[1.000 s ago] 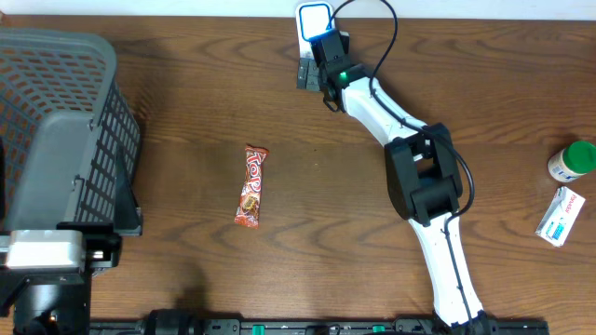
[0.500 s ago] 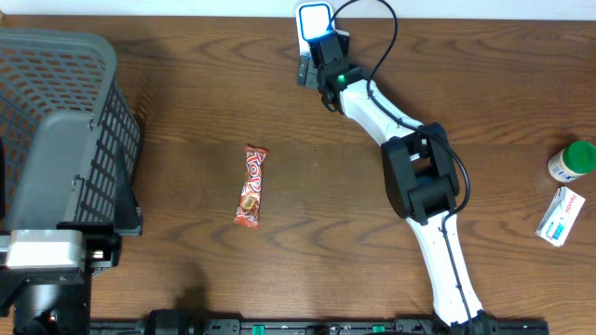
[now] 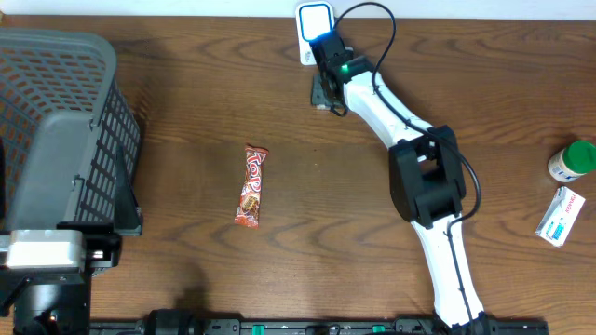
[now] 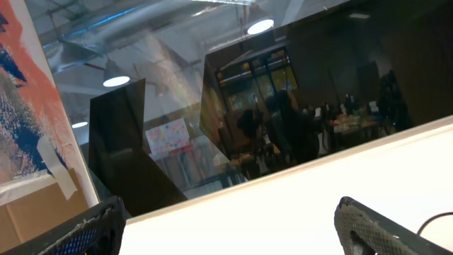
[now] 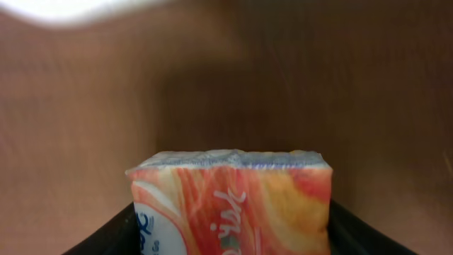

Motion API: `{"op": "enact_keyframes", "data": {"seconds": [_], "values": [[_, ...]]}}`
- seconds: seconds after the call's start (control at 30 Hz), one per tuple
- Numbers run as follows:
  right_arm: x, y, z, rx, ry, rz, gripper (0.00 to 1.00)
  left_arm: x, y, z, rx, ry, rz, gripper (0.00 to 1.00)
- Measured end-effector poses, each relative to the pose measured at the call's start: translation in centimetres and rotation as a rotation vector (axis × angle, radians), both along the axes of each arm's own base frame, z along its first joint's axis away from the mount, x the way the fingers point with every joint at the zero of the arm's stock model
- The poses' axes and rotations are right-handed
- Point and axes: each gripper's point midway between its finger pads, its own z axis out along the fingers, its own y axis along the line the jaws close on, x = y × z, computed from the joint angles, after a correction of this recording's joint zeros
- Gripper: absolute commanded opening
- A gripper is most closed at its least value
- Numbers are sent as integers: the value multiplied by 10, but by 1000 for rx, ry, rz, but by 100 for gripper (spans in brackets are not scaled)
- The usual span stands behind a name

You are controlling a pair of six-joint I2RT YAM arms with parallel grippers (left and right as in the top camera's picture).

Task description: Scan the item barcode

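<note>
In the right wrist view an orange and white packet (image 5: pixel 233 188) fills the gap of my right gripper (image 5: pixel 230 227), and both dark fingers (image 5: pixel 354 230) press on its sides over the brown table. Overhead, the right gripper (image 3: pixel 324 88) sits at the back of the table, just in front of a white and blue scanner (image 3: pixel 315 19). The packet's barcode does not show. My left gripper (image 4: pixel 226 219) is open with nothing between its fingers, and it points up at a dark window. The left arm's base (image 3: pixel 56 256) sits at the front left.
A grey mesh basket (image 3: pixel 56 102) stands at the left. A red candy bar (image 3: pixel 251 186) lies mid-table. A green-capped bottle (image 3: pixel 572 160) and a white box (image 3: pixel 559 216) lie at the right edge.
The right gripper's jaws have closed in on the packet. The gripper has shifted slightly right and toward the front, away from the scanner. The left arm has not moved.
</note>
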Motion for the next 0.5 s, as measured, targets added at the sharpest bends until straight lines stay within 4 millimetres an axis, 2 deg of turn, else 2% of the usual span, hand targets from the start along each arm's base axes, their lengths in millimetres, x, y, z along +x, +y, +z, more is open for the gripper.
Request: {"op": "enact_keyframes", "data": {"seconds": [0.03, 0.17, 0.23, 0.3, 0.37, 0.5], "values": [[-16, -2, 3, 1, 61, 10, 61, 0, 0, 0, 0, 0, 0, 94], [-56, -7, 15, 12, 212, 20, 67, 0, 0, 0, 0, 0, 0, 94], [-78, -10, 29, 23, 283, 9, 73, 0, 0, 0, 0, 0, 0, 94], [-92, -10, 43, 34, 316, -5, 79, 0, 0, 0, 0, 0, 0, 94], [-96, -7, 51, 45, 320, -4, 80, 0, 0, 0, 0, 0, 0, 94], [-104, -1, 54, 52, 334, 3, 82, 0, 0, 0, 0, 0, 0, 94]]}}
